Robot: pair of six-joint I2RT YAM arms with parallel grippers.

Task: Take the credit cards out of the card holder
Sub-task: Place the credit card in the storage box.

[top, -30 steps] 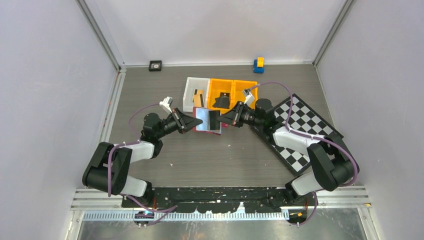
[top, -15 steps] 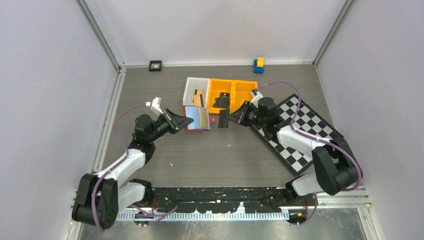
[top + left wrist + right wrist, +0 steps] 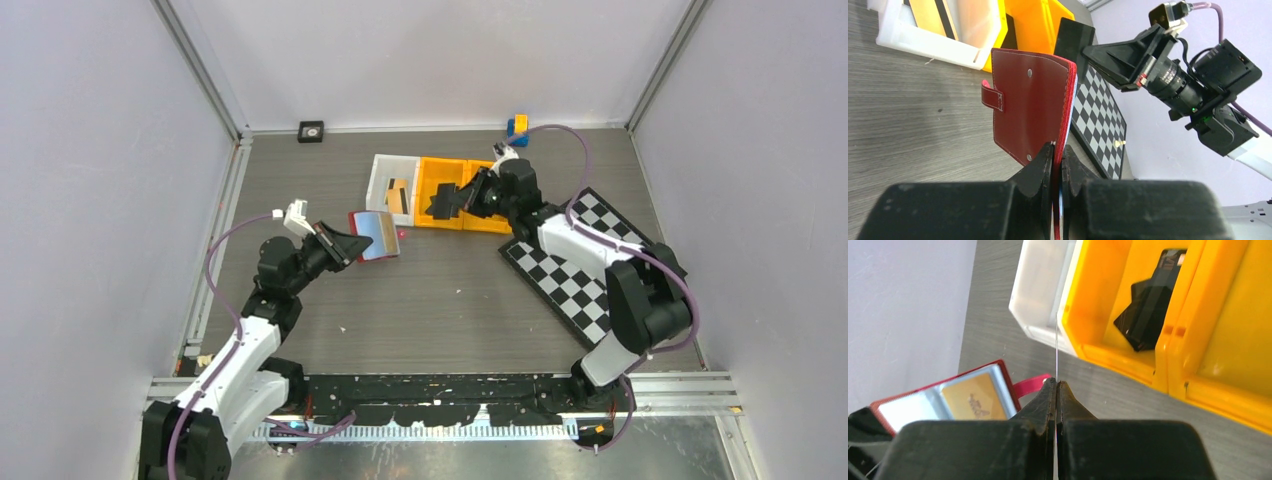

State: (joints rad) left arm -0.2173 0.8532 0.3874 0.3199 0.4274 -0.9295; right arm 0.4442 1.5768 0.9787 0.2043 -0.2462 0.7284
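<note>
My left gripper (image 3: 347, 244) is shut on the edge of the red card holder (image 3: 374, 236) and holds it off the table, left of the bins. In the left wrist view the card holder (image 3: 1030, 107) stands upright between my left gripper's (image 3: 1057, 152) jaws. In the right wrist view a tan credit card (image 3: 979, 399) sits in the holder's clear sleeve. My right gripper (image 3: 462, 197) is shut on another credit card (image 3: 445, 201), over the bins. That card shows edge-on (image 3: 1056, 345) above my right gripper (image 3: 1056, 385) and looks dark in the left wrist view (image 3: 1073, 42).
A white bin (image 3: 380, 180) holds a tan card with a black stripe (image 3: 397, 193). Two orange bins (image 3: 498, 175) stand beside it; one holds a dark object (image 3: 1148, 305). A chequered board (image 3: 590, 265) lies to the right. A blue-and-yellow block (image 3: 517, 129) and a small black square (image 3: 311, 130) sit at the back.
The right gripper has drawn a card out of the holder and carried it back over the bins. The left arm has pulled the card holder leftward and away.
</note>
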